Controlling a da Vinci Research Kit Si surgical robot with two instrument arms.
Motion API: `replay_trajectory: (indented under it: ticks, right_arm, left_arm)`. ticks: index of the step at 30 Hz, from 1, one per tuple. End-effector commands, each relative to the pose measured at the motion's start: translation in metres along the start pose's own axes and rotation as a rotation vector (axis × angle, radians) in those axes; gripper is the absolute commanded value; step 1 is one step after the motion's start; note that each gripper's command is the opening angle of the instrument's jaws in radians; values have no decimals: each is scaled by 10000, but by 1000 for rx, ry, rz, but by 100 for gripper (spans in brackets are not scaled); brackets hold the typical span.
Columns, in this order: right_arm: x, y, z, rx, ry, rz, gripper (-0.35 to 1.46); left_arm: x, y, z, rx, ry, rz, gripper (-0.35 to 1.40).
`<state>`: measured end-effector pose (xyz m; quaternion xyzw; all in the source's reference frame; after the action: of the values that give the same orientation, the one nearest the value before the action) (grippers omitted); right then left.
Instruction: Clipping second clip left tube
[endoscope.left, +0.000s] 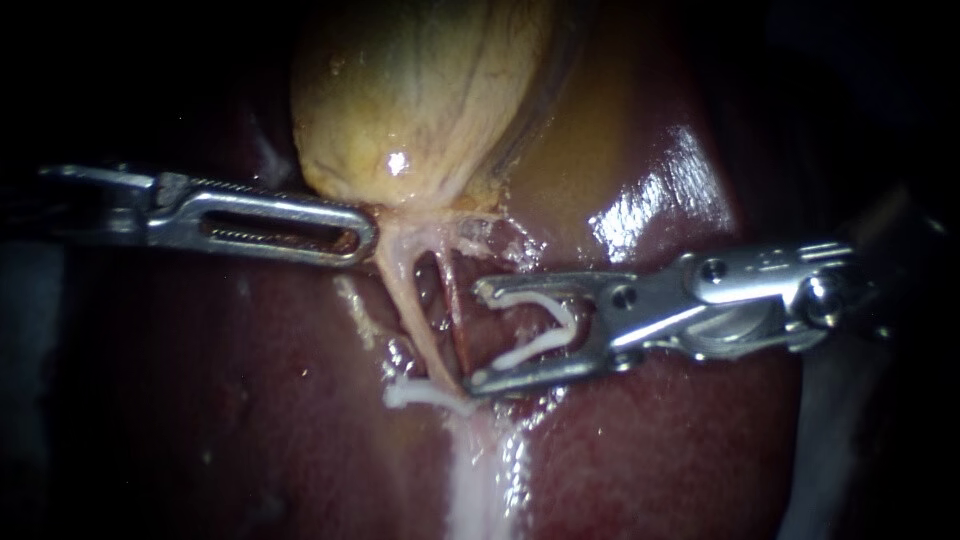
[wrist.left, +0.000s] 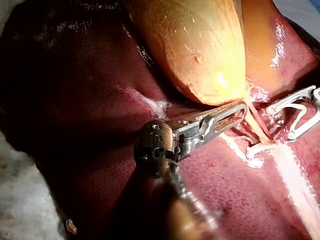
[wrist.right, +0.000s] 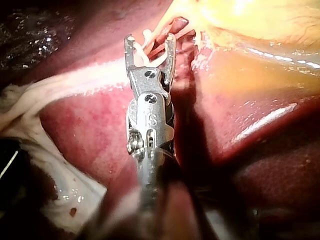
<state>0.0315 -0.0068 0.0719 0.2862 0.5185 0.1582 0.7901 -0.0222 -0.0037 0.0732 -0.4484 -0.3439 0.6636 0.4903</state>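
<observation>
The yellow gallbladder (endoscope.left: 420, 90) narrows to a neck from which two tubes run down. The pale left tube (endoscope.left: 405, 290) carries a white clip (endoscope.left: 420, 395) low down; a reddish tube (endoscope.left: 457, 325) lies just to its right. My left instrument (endoscope.left: 365, 240) comes in level, its slotted jaws shut on the tissue of the gallbladder's neck. My right instrument (endoscope.left: 480, 335) holds a spread white clip (endoscope.left: 545, 335) between wide-standing jaws. Their tips stand just right of the reddish tube, above the placed clip. In the left wrist view my left instrument (wrist.left: 242, 111) meets the neck.
Dark red liver (endoscope.left: 200, 400) surrounds the tubes, with wet glare at the upper right (endoscope.left: 660, 200). A pale strip of tissue (endoscope.left: 470, 480) runs down from the placed clip. White cloth (wrist.right: 50, 180) lies beside the liver in the right wrist view.
</observation>
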Motion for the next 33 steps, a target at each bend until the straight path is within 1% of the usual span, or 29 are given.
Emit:
replay_trajectory:
  ticks: [1,11,15,21,27,33]
  right_arm:
    - [-2,0,3,3,-1,-2,50]
    - [-9,0,29,21,0,5,50]
    - [-15,2,37,21,-9,13,50]
    - [-23,4,51,32,-10,29,50]
    - [-24,2,64,55,-11,70,48]
    - [-27,2,73,58,-11,90,44]
  left_arm:
    - [0,0,0,1,0,0,-35]
    - [0,1,1,1,0,0,-35]
    - [0,2,2,1,1,5,-35]
    - [0,3,3,2,1,5,-35]
    - [0,3,3,2,1,5,-35]
    - [0,3,4,2,1,5,-35]
